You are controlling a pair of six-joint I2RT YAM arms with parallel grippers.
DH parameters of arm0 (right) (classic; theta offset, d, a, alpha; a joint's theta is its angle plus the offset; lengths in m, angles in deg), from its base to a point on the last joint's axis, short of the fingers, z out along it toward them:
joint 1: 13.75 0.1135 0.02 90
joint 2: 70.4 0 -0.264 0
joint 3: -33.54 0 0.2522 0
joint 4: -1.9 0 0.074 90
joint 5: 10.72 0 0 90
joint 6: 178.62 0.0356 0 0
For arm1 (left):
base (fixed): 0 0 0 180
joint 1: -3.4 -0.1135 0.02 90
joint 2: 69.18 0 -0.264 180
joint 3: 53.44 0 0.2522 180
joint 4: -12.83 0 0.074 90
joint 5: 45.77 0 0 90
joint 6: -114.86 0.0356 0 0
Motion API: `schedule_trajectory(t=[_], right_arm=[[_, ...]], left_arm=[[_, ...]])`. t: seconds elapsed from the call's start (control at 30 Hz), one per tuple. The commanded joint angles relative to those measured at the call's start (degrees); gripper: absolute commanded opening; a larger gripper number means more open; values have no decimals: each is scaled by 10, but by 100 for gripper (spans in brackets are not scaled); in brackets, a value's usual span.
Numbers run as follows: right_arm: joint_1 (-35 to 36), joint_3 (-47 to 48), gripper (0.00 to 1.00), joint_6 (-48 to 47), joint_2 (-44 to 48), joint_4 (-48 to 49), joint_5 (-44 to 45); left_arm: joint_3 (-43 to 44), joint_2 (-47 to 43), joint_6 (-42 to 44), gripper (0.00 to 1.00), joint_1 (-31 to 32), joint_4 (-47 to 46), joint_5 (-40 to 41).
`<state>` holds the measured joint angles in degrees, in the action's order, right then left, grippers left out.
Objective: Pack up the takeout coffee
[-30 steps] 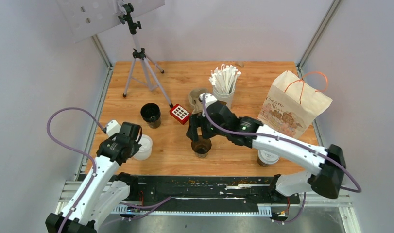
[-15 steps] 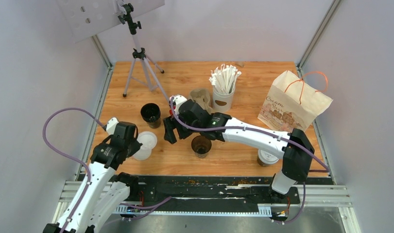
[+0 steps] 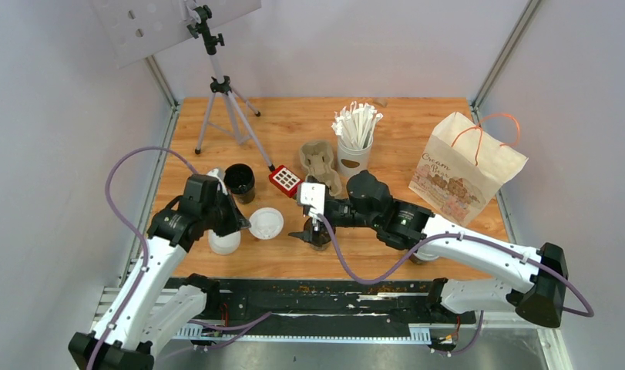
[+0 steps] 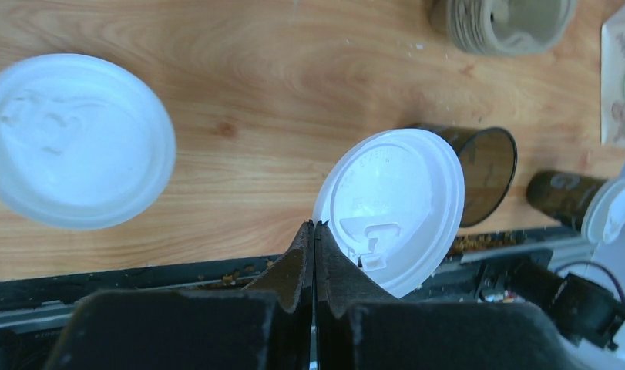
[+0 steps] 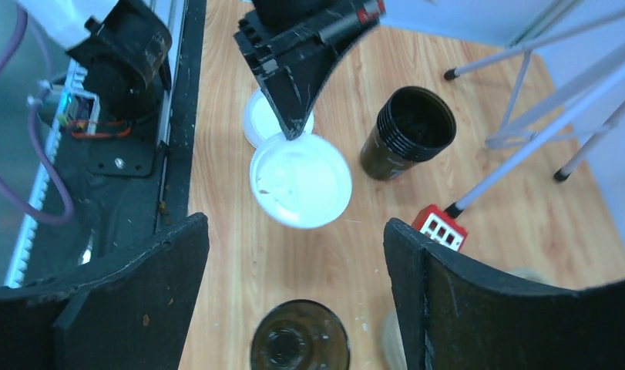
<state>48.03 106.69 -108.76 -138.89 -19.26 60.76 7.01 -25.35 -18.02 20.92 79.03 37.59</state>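
Your right gripper (image 5: 296, 247) hangs with jaws wide over the open brown cup (image 3: 319, 233), which stands upright at mid-table, mouth up. Your left gripper (image 4: 314, 231) is clamped on the rim of the white lid (image 4: 394, 204), just left of that cup.

Quick headcount from where I'm standing: three dark cups, so open cup (image 3: 239, 183) at 9 o'clock, second open cup (image 5: 300, 343) at 6, lidded cup (image 4: 563, 196) at 4. One loose white lid and one stack of white lids, both around 8. Everything else is a single: one stick cup (image 3: 355, 158) at 1, one stack of pulp trays (image 3: 318, 158) at 12, one paper bag (image 3: 463, 169) at 2, one red keypad (image 3: 284, 179), one tripod (image 3: 220, 83) at 11.
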Motion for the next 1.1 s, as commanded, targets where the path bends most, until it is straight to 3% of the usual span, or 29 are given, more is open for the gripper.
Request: schedule_trajectory(t=[0.0, 0.23, 0.5, 0.7, 1.07], right_arm=[[3, -9, 83, -158, 21, -4, -50], [17, -52, 80, -341, 57, -55, -108], [60, -11, 57, -352, -8, -98, -57], [76, -43, 42, -355, -13, -79, -44], [100, -32, 35, -362, -46, -93, -10]], left_arm=[[30, 29, 66, 0, -2, -15, -113], [101, 83, 113, 0, 20, 40, -106], [153, 136, 95, 0, 125, 60, -46], [150, 146, 87, 0, 141, 62, -56], [163, 162, 90, 0, 156, 81, -52]])
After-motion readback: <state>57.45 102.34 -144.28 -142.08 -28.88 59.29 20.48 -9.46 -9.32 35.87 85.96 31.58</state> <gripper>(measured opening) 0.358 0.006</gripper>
